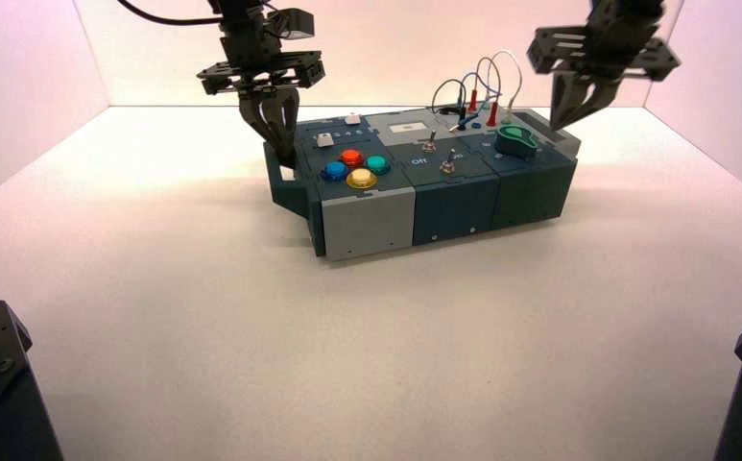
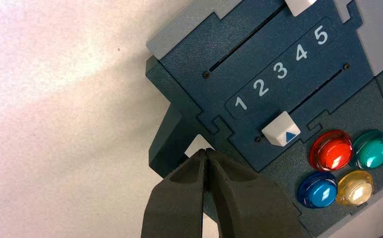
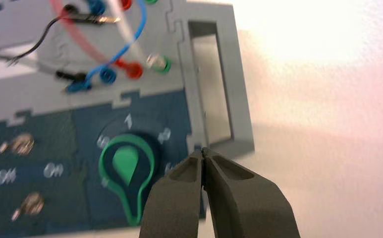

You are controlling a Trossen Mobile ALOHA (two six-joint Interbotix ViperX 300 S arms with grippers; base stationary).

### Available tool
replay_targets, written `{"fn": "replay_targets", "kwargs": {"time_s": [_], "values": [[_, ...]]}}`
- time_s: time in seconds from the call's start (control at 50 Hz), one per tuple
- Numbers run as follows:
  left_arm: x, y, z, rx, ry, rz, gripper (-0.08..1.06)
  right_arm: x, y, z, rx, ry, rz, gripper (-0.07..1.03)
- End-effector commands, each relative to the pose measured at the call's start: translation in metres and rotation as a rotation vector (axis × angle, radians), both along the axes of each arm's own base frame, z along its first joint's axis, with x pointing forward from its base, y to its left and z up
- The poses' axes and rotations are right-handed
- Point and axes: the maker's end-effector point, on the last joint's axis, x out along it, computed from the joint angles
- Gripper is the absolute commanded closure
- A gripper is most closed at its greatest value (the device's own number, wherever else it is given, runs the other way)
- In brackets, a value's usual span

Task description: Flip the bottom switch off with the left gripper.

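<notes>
The bottom switch (image 1: 448,166) is a small silvery toggle on the dark blue middle panel, nearer the box's front edge than its twin (image 1: 427,147). It also shows in the right wrist view (image 3: 30,204), with the twin (image 3: 18,144) closer to the wires. My left gripper (image 1: 285,154) is shut and empty, low at the box's left end, beside the handle (image 2: 169,144) and left of the coloured buttons, well away from the switches. Its tips show closed in the left wrist view (image 2: 206,151). My right gripper (image 1: 563,120) is shut and empty above the box's right end (image 3: 204,151).
The box (image 1: 367,226) stands mid-table, slightly turned. Red (image 2: 331,150), green (image 2: 372,148), blue (image 2: 318,190) and yellow (image 2: 355,187) buttons sit beside a white slider (image 2: 282,130) under numbers 1 to 5. A green knob (image 1: 515,140) and looped wires (image 1: 477,91) are at the right.
</notes>
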Motion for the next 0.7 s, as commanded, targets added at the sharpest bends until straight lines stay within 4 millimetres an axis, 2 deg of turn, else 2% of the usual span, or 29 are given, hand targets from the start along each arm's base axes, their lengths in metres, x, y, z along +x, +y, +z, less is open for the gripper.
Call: {"fn": "replay_targets", "kwargs": {"time_s": [0.02, 0.2, 0.3, 0.44, 0.7], "values": [[0.006, 0.019, 0.004, 0.010, -0.013, 0.027, 1.01, 0.022, 0.000, 0.001, -0.008, -0.032, 0.008, 0.99], [0.007, 0.021, 0.004, 0.010, -0.013, 0.032, 1.01, 0.037, 0.001, -0.010, -0.022, -0.021, 0.022, 0.99], [0.007, 0.025, 0.003, 0.011, -0.008, 0.041, 1.01, 0.037, 0.001, -0.013, -0.023, -0.001, 0.023, 0.99], [0.009, 0.030, 0.002, 0.010, -0.011, 0.057, 1.01, 0.025, 0.002, -0.016, -0.024, 0.044, 0.031, 0.99], [0.023, 0.028, -0.004, 0.003, -0.023, 0.068, 1.01, -0.003, 0.003, -0.003, -0.022, 0.096, 0.043, 0.99]]}}
